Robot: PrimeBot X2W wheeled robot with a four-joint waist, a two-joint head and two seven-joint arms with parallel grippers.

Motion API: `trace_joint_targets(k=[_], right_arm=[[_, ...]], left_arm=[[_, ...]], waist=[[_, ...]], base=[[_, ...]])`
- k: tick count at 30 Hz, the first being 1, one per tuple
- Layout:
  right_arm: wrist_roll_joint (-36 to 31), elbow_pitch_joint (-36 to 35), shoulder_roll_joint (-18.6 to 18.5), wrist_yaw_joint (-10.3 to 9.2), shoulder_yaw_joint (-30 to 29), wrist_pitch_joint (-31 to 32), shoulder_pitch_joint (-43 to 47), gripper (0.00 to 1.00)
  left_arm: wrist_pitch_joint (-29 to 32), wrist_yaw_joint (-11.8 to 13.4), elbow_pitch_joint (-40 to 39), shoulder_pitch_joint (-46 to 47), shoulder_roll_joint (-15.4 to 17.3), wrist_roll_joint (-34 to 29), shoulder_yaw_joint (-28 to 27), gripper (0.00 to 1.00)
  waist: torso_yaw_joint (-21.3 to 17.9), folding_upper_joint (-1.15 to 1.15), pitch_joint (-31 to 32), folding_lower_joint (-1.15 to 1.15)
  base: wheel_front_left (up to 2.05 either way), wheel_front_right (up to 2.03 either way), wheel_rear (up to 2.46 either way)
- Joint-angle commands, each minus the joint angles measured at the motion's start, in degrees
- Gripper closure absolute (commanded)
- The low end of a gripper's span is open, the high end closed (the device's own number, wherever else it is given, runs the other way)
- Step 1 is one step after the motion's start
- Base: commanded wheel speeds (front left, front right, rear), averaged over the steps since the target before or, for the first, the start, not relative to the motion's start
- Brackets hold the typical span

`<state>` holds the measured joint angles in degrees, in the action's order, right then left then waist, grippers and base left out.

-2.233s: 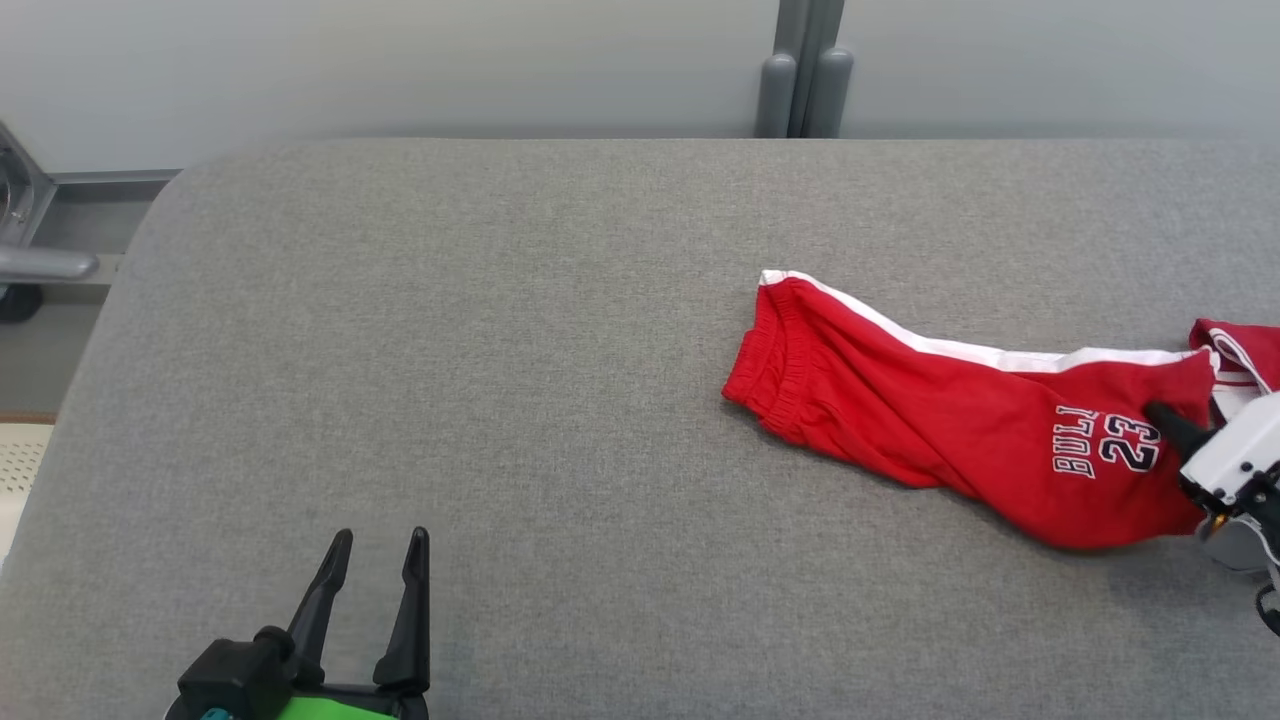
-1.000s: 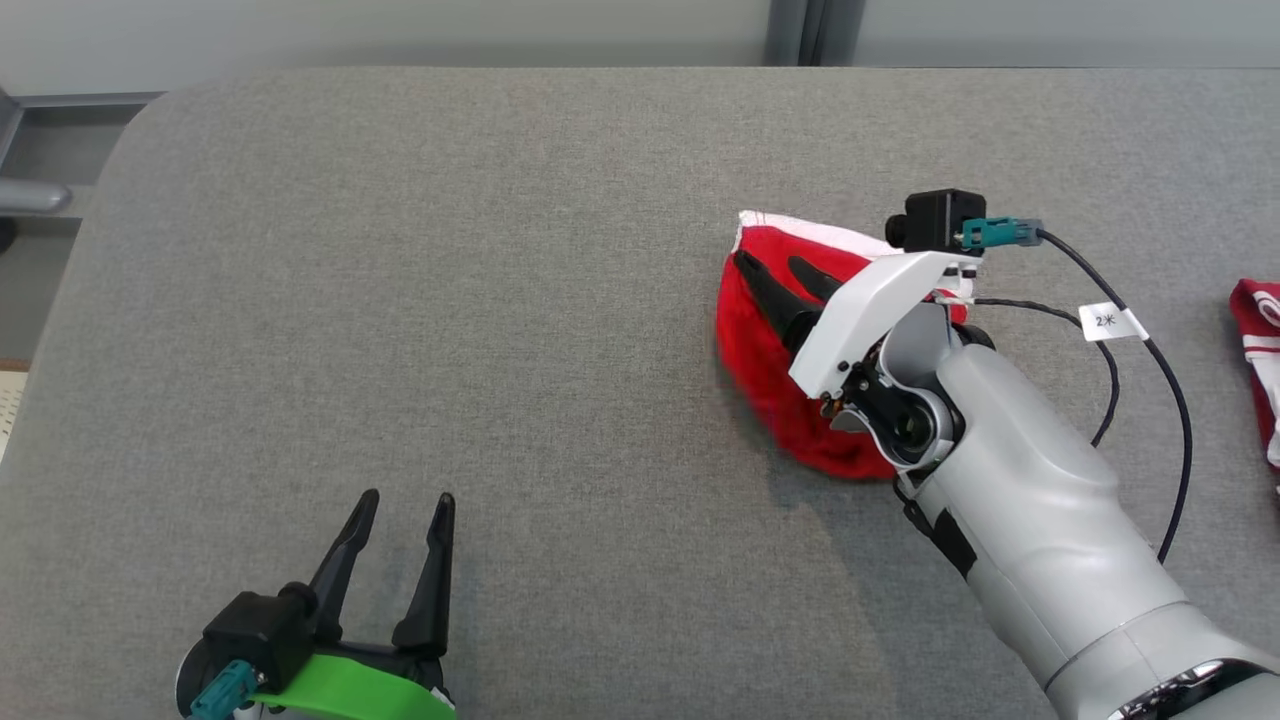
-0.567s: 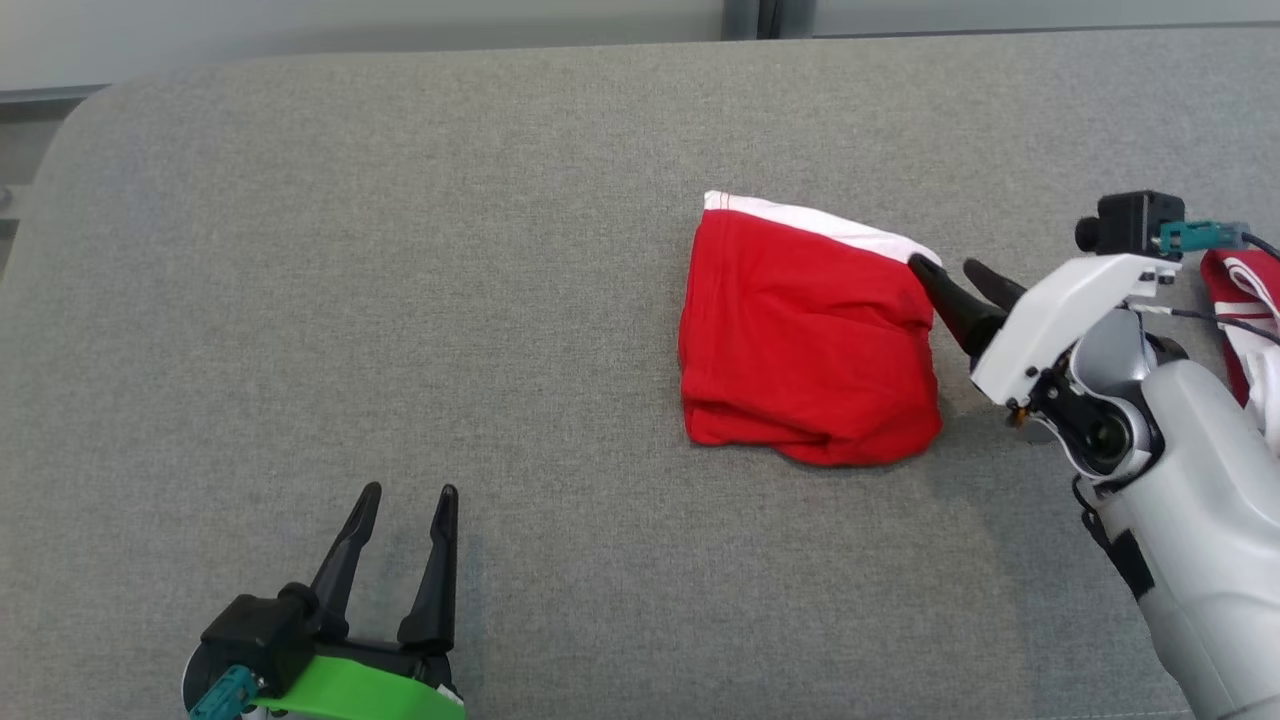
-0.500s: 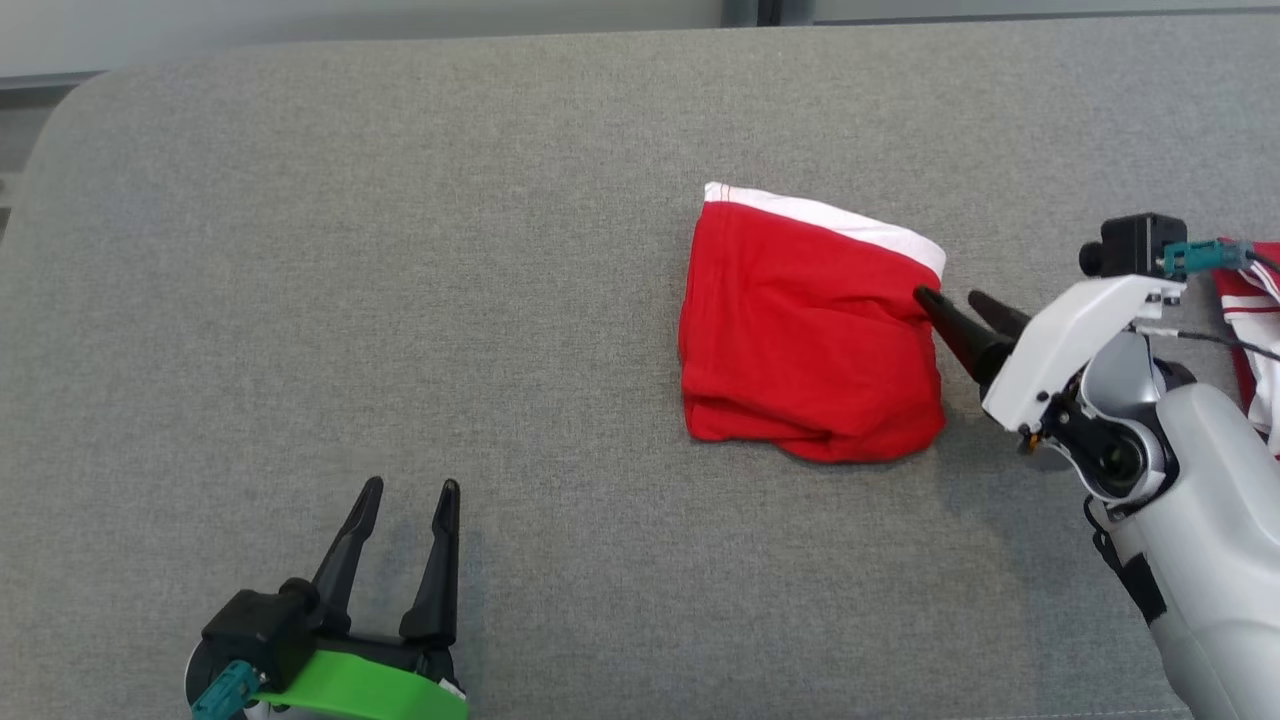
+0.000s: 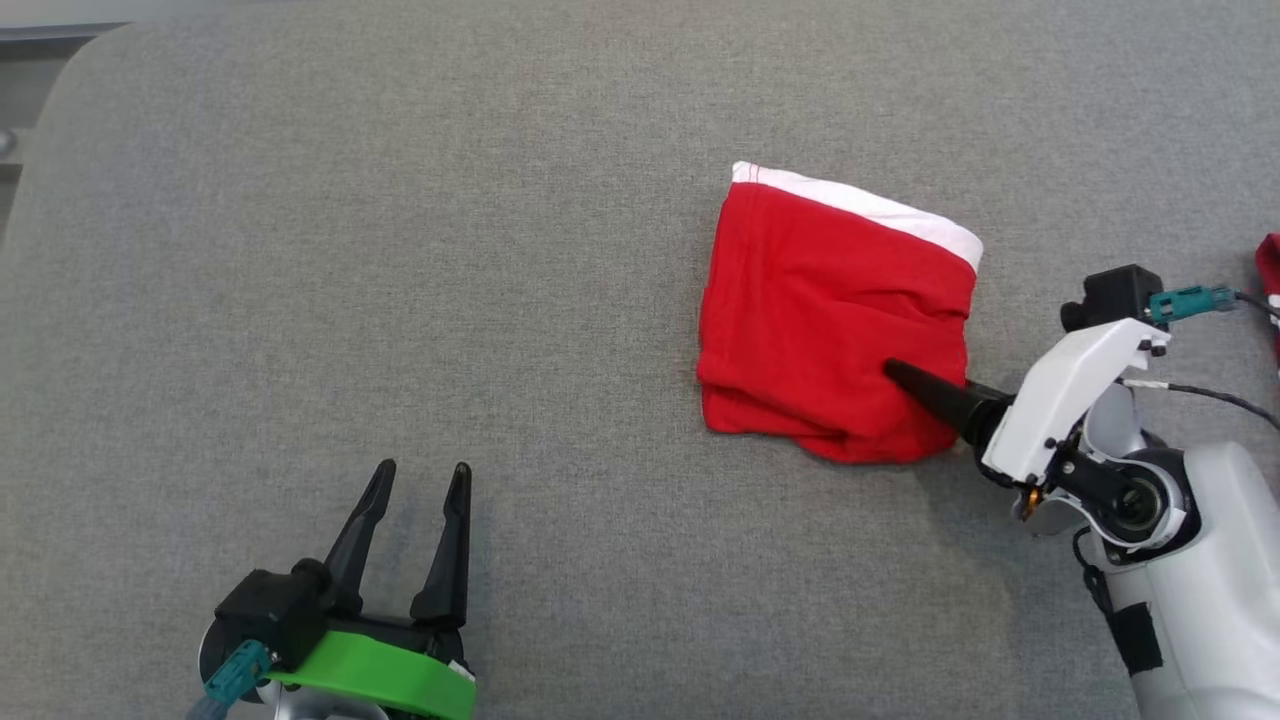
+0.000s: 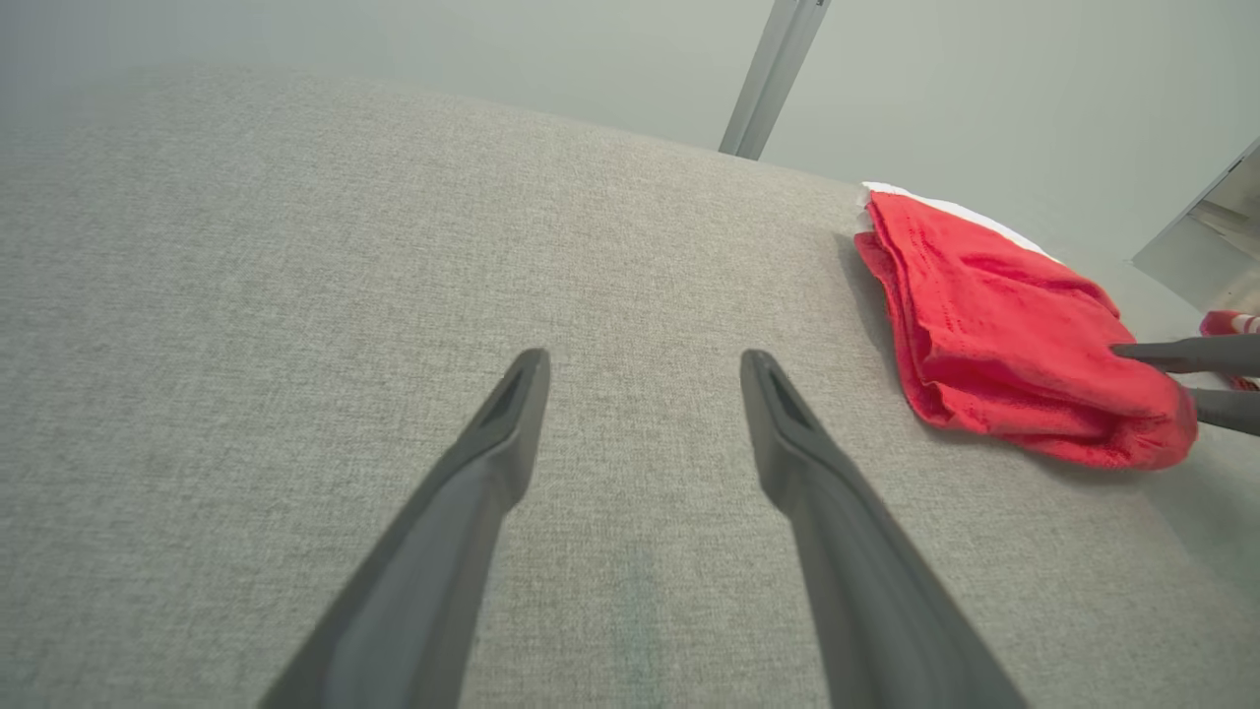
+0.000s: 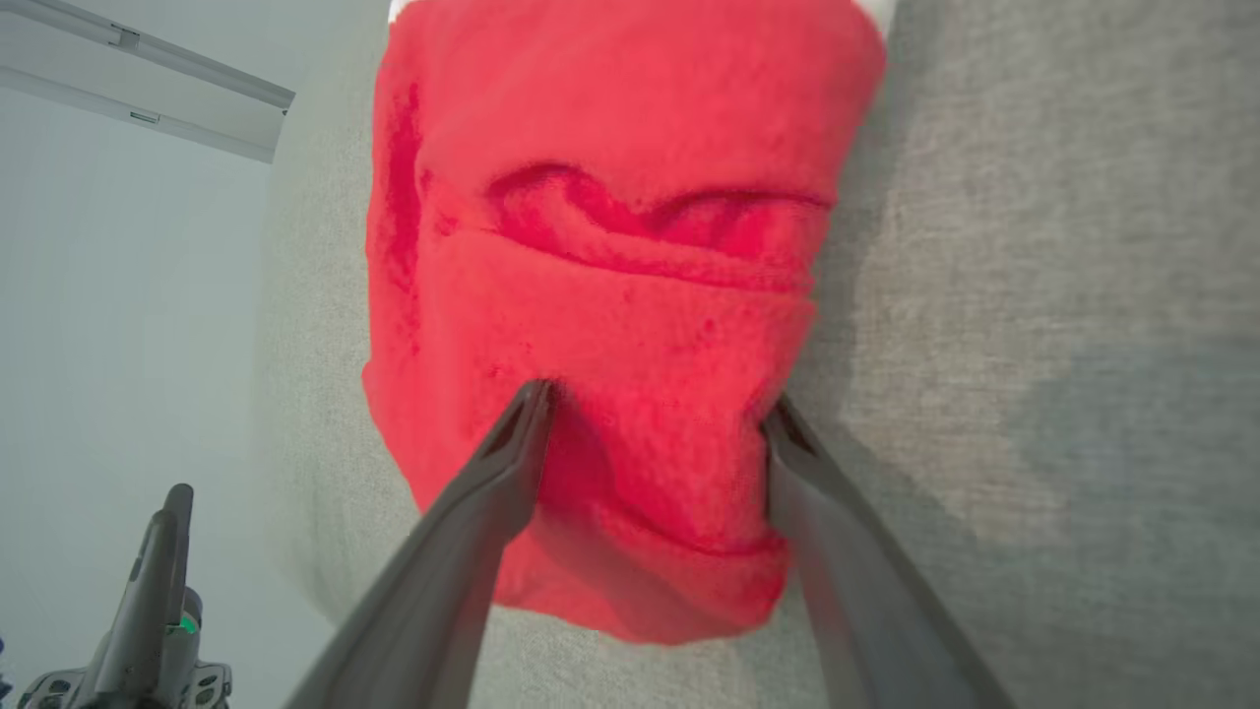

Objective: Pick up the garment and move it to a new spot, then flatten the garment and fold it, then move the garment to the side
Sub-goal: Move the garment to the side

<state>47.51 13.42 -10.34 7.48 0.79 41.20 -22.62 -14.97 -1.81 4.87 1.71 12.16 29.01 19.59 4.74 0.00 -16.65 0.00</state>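
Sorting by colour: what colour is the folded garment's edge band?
White band on a red garment; head view shows it best.

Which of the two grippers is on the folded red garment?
The right gripper: open, it straddles the garment's near corner. The left gripper hangs open over bare grey padding, well apart from it.

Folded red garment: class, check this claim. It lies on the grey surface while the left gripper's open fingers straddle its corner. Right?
Wrong arm: the open fingers straddling a corner of the garment belong to the right gripper, as the right wrist view shows. The left gripper is apart, over the grey surface.
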Motion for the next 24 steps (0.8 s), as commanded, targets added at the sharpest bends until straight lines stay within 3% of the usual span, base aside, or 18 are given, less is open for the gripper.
trace_joint_targets(k=[1,5,6,7,9,10,15,24], right_arm=[[-0.66,0.21,0.93,0.02,-0.23,0.89,0.17,0.0],[-2.24,1.01,3.88,0.02,-1.06,3.71,-1.02,0.0],[-2.87,1.01,4.26,0.02,-0.95,4.04,-1.19,0.07],[-3.23,0.97,4.65,0.02,-1.18,4.15,-1.33,0.37],[-3.77,1.15,5.18,0.02,-1.84,4.68,-1.6,0.73],[-3.87,1.06,5.33,0.02,-2.17,4.71,-1.9,1.0],[-3.09,-0.08,4.87,0.02,-3.3,7.26,-2.6,1.0],[-5.34,-3.52,-2.72,0.02,-3.78,15.9,-5.78,1.0]], left_arm=[[-0.23,-0.22,0.19,0.63,-0.08,-0.42,-0.32,0.0],[-0.23,-0.73,0.56,0.92,-0.72,-0.85,-0.58,0.0],[-0.23,-0.78,0.59,0.95,-0.85,-0.97,-0.66,0.0],[-0.24,-0.94,0.59,0.95,-1.0,-1.12,-0.76,0.0],[-0.24,-1.19,0.61,0.75,-1.2,-1.27,-1.05,0.0],[-0.24,-1.2,0.65,0.63,-1.33,-1.39,-1.22,0.0],[-0.25,-1.59,0.83,-0.33,-1.62,-1.7,-2.09,0.0],[-0.2,-1.49,-0.27,-0.59,-1.67,-2.48,-2.85,0.0]], waist=[[0.42,0.0,0.14,0.0],[1.24,0.0,0.3,0.0],[1.4,0.0,0.35,0.0],[1.55,0.0,0.4,0.0],[1.81,0.0,0.55,0.0],[1.91,0.0,0.64,0.0],[1.68,0.0,1.23,0.0],[-1.2,0.0,1.03,0.0]], base=[[0.0,0.0,0.0],[0.0,0.0,0.0],[0.0,0.0,0.0],[0.0,0.0,0.0],[0.0,0.0,0.0],[0.0,0.0,0.0],[0.0,0.0,0.0],[0.0,0.0,0.0]])
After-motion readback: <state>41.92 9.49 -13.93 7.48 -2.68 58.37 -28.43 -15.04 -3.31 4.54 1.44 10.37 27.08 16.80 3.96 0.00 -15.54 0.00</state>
